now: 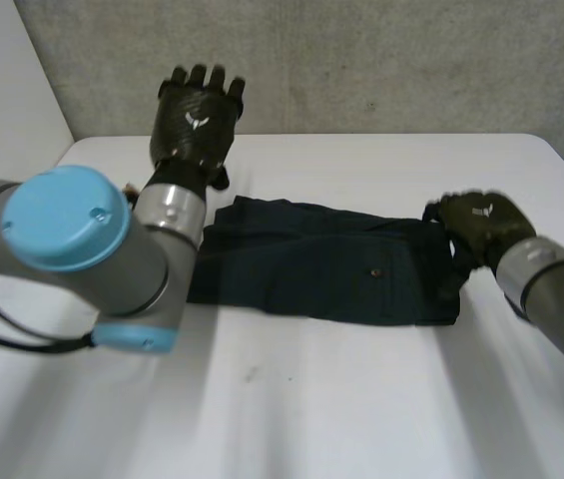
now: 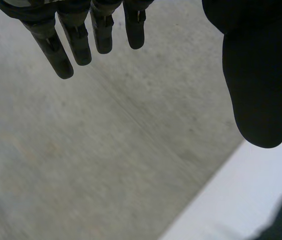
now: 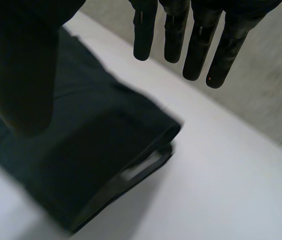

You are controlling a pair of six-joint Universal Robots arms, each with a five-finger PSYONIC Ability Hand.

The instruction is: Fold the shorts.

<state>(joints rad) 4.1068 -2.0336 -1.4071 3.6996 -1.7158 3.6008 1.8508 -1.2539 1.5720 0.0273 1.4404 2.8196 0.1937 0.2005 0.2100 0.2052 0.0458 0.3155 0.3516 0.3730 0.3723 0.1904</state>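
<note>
Dark navy shorts (image 1: 326, 261) lie folded in a long band across the middle of the white table (image 1: 361, 399). My left hand (image 1: 197, 120) is raised above the far left end of the shorts, fingers (image 2: 66, 45) straight and spread, holding nothing. My right hand (image 1: 476, 225) hovers at the right end of the shorts, just off the cloth. Its fingers (image 3: 195, 45) are straight and apart from the thumb, with the folded end of the shorts (image 3: 96, 160) lying under the palm.
A grey concrete wall (image 1: 381, 60) runs behind the table's far edge. My left arm's blue-capped joint (image 1: 67, 215) stands over the table's left part. Bare tabletop lies in front of the shorts.
</note>
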